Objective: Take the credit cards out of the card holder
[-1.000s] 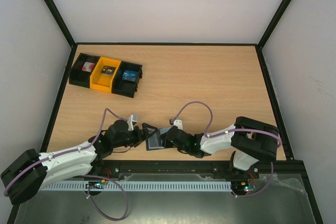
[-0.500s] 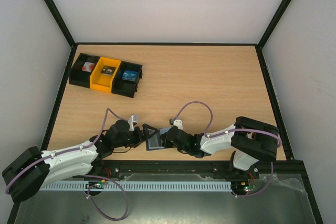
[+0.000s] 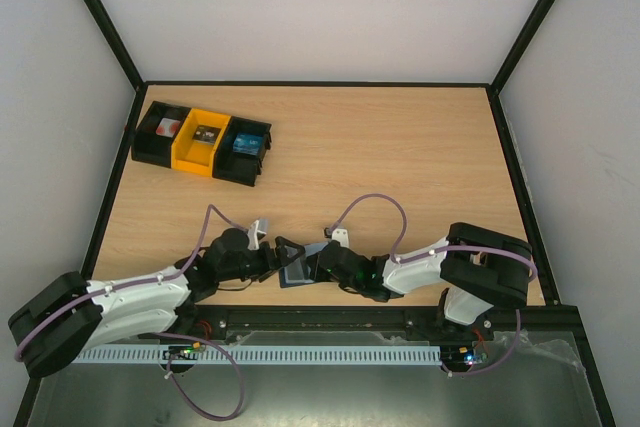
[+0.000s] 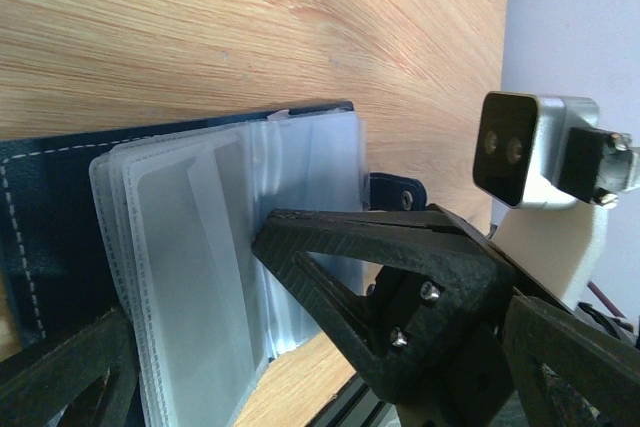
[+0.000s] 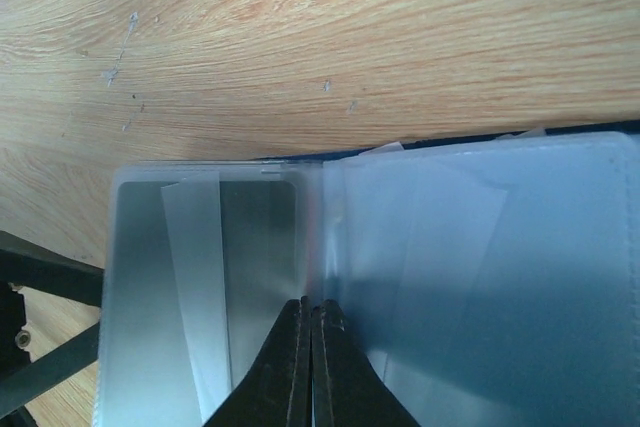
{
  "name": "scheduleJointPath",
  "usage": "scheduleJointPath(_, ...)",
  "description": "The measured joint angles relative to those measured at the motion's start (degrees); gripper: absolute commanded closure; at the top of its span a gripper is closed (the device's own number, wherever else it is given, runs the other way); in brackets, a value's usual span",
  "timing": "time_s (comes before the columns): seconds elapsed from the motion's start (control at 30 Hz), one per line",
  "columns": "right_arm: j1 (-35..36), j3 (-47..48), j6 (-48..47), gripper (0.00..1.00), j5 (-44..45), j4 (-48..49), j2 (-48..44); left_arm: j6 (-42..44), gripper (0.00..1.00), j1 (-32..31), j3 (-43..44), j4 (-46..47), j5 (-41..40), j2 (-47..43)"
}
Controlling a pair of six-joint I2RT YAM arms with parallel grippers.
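Card holder [image 3: 297,269]: lies open on the table [image 3: 400,147] near its front edge, between the two grippers; dark blue cover underneath, clear sleeves [image 5: 420,267] fanned out on top.
Left gripper [image 4: 185,282]: released, jaws spread wide, straddling the sleeve stack; grasps nothing.
Right gripper [image 5: 310,332]: clenched, tips together at the fold of the sleeves; whether a sleeve is pinched cannot be told.
Closing tab [image 4: 392,190]: protrudes from the holder's edge.
Bins [image 3: 203,142]: black-and-yellow row, far left corner, well apart.
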Motion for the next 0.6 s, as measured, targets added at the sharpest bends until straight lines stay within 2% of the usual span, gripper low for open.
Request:
scheduleJointPath(0.07,0.0,-0.4,0.0,0.98,0.0,0.7,-0.1,0.0,0.0,-0.3,0.0,0.0,0.0,-1.2)
scheduleJointPath(0.13,0.0,-0.9,0.0,0.98,-0.1,1.5,-0.2,0.0,0.04,-0.5,0.0,0.3,-0.1,-2.2)
scheduleJointPath(0.27,0.0,-1.9,-0.1,0.98,-0.2,3.1,-0.4,-0.5,0.22,-0.7,0.0,1.4,-0.2,-3.0)
scheduleJointPath(0.6,0.0,-5.2,-0.1,0.96,-0.8,5.7,-2.5,-0.6,0.55,-1.0,0.0,4.7,-0.4,-0.5)
